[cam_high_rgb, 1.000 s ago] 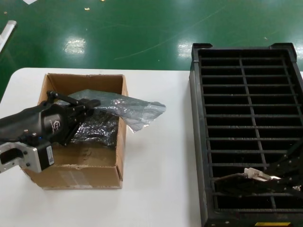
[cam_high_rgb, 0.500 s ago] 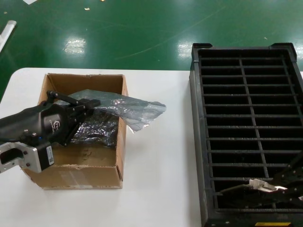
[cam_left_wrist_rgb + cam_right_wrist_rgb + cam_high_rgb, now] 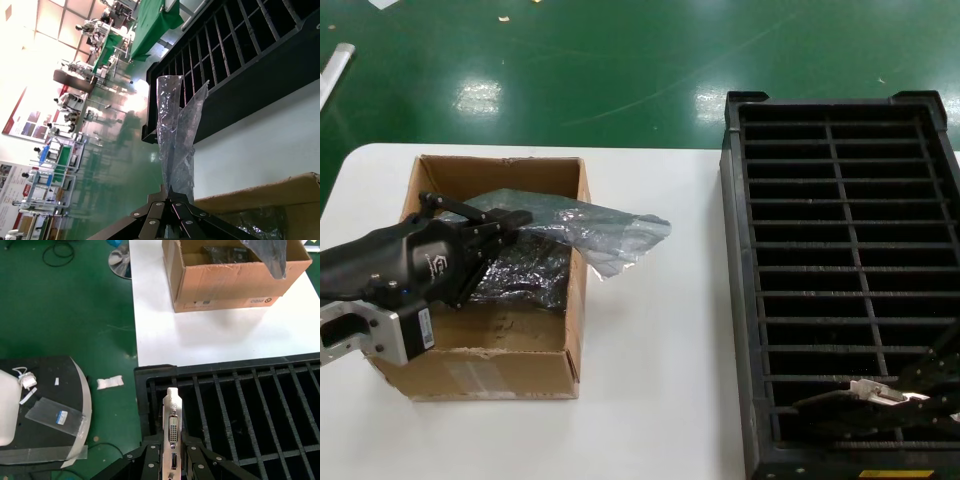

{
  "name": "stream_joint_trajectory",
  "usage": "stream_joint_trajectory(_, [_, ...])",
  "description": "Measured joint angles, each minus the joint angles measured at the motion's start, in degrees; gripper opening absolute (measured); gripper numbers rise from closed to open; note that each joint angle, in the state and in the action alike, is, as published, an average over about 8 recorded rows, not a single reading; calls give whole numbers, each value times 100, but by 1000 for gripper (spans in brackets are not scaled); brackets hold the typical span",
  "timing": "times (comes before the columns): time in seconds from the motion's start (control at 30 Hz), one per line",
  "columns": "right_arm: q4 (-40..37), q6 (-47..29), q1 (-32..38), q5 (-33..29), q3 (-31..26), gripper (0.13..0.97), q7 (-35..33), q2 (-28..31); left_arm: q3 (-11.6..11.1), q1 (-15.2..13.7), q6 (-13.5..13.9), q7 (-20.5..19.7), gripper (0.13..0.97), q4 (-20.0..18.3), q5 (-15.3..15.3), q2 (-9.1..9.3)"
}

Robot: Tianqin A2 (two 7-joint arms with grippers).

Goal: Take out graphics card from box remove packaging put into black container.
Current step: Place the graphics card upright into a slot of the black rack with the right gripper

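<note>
The right gripper (image 3: 171,460) fingers are clamping the graphics card (image 3: 172,427) bracket-up, edge-on over a black container (image 3: 735,300) slot (the left gripper (image 3: 505,228) fingers are pinching the packaging (image 3: 605,235))

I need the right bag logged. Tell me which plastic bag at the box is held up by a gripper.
The translucent silver-grey bag, pinched by the left gripper and sticking out over the cardboard box wall. The shiny dark bundles lie inside the box, ungripped.
</note>
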Motion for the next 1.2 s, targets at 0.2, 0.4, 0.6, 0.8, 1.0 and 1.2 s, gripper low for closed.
stream_joint_trajectory(0.2, [-69, 14, -68, -148, 14, 187, -141, -65, 0, 0, 0, 0, 138, 0, 0, 0])
stream_joint_trajectory(0.4, [-140, 43, -122, -331, 8, 187, -308, -148, 0, 0, 0, 0, 138, 0, 0, 0])
stream_joint_trajectory(0.6, [-182, 89, -163, -543, -14, 187, -482, -242, 0, 0, 0, 0, 138, 0, 0, 0])
stream_joint_trajectory(0.8, [-209, 124, -186, -716, -34, 187, -593, -352, 0, 0, 0, 0, 138, 0, 0, 0])
stream_joint_trajectory(1.0, [-266, 124, -183, -794, -58, 187, -633, -494, 0, 0, 0, 0, 138, 0, 0, 0])
stream_joint_trajectory(1.2, [-308, 76, -135, -778, -80, 199, -650, -614, 0, 0, 0, 0, 138, 0, 0, 0])
